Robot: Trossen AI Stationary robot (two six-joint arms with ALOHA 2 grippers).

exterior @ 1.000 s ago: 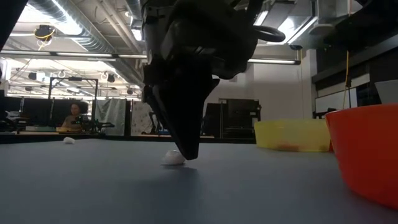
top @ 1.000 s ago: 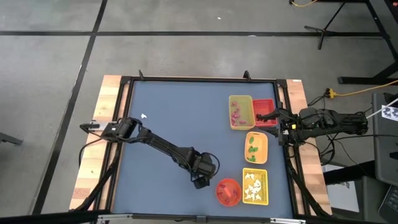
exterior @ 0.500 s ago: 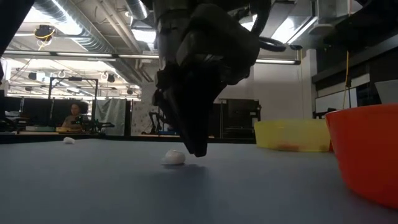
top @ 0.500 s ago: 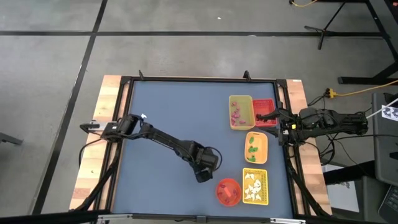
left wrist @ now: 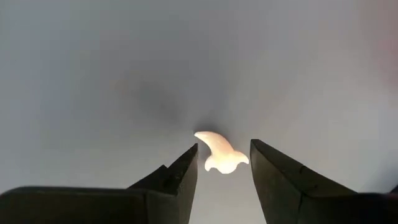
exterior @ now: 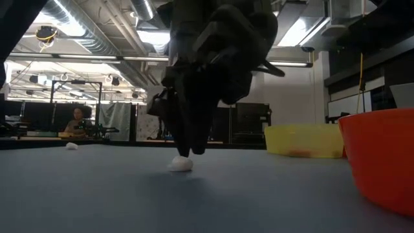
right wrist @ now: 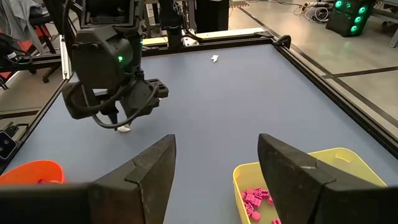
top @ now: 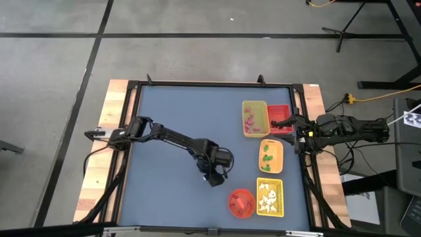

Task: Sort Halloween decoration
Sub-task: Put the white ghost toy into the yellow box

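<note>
— White ghost piece (left wrist: 219,155), curved like a little hook with a scalloped foot, lies on the blue table (top: 177,118), a little way from the red-orange bowl (top: 241,203), on the side toward the table's middle.

— What changed?

— A second ago the left gripper (left wrist: 222,167) was close by it, nearly shut; now its spread fingers straddle it, not yet touching. Looks ready to pinch.

— The other arm?

— Right gripper (right wrist: 214,165), spread and empty, waits over the red basket.
</note>
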